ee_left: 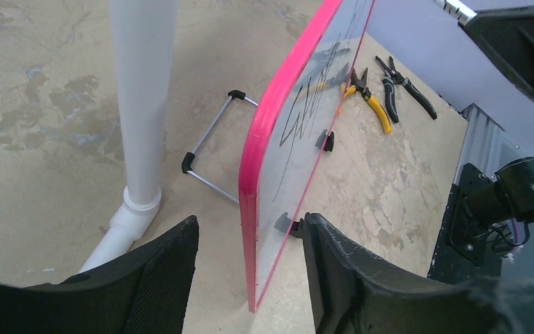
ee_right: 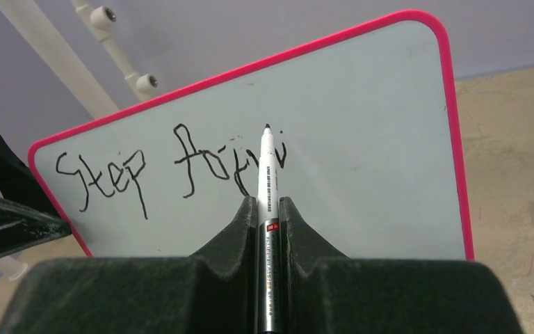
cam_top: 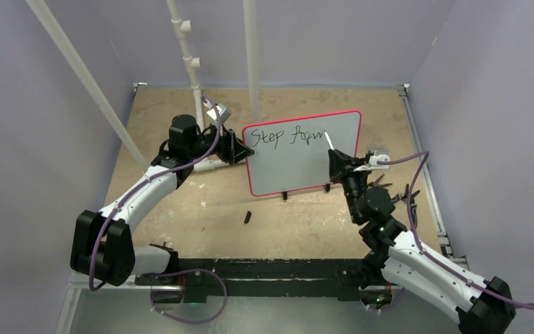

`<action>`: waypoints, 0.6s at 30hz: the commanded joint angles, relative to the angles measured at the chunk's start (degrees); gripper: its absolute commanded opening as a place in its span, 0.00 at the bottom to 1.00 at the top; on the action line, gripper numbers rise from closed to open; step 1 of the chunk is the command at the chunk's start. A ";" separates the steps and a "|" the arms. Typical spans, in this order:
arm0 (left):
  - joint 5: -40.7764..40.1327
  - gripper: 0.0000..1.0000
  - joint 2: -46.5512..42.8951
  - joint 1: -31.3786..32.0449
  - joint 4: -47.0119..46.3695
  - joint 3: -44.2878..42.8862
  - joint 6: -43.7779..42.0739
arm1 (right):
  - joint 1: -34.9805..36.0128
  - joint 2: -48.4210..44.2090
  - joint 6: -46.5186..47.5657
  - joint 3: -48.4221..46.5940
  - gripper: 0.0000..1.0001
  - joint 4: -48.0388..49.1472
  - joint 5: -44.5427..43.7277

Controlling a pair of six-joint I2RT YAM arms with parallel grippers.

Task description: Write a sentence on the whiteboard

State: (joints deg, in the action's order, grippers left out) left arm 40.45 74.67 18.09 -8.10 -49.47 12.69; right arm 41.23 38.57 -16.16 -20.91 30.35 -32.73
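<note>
Whiteboard [cam_top: 306, 167] stands upright on small black feet mid-bench, propped by a wire stand [ee_left: 212, 149] behind it, with its writing face toward the arms. The right hand [ee_right: 268, 205] is clenched on a black marker [ee_right: 265, 174]. The marker's tip sits on the top line, at the end of the last stroke. The left hand [ee_left: 250, 233] is spread open astride the board's left edge, one finger behind and one in front. A gap shows on each side, so it guards the board rather than grips it.

The step in hand looks like finishing the second word. Pressure should be light and even, because a propped board could tip back or slide under a hard push. Closing the left hand on the frame would steady it. Strokes should stay small and level, since bare space remains to the right.

The sentence [ee_right: 174, 163] reads "Step", then a looser scrawl like "forw", in thin black line. The board is white with rounded corners and a thin pink-red frame, and its lower half is blank.
</note>
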 commanded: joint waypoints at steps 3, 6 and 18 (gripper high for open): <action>2.62 0.60 1.28 0.60 -2.36 0.07 0.59 | -1.40 -2.99 1.11 2.16 0.00 -1.44 3.63; 2.62 0.61 2.16 0.94 -2.32 -0.01 0.59 | -3.15 -2.62 1.29 2.46 0.00 -0.52 5.38; 2.11 0.21 4.07 1.34 -2.06 -0.48 0.37 | -5.77 -3.66 1.64 4.47 0.00 3.21 8.03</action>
State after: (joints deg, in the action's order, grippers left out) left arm 41.78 78.56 19.18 -8.23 -49.47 13.02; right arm 35.83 35.16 -15.70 -16.51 29.69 -25.87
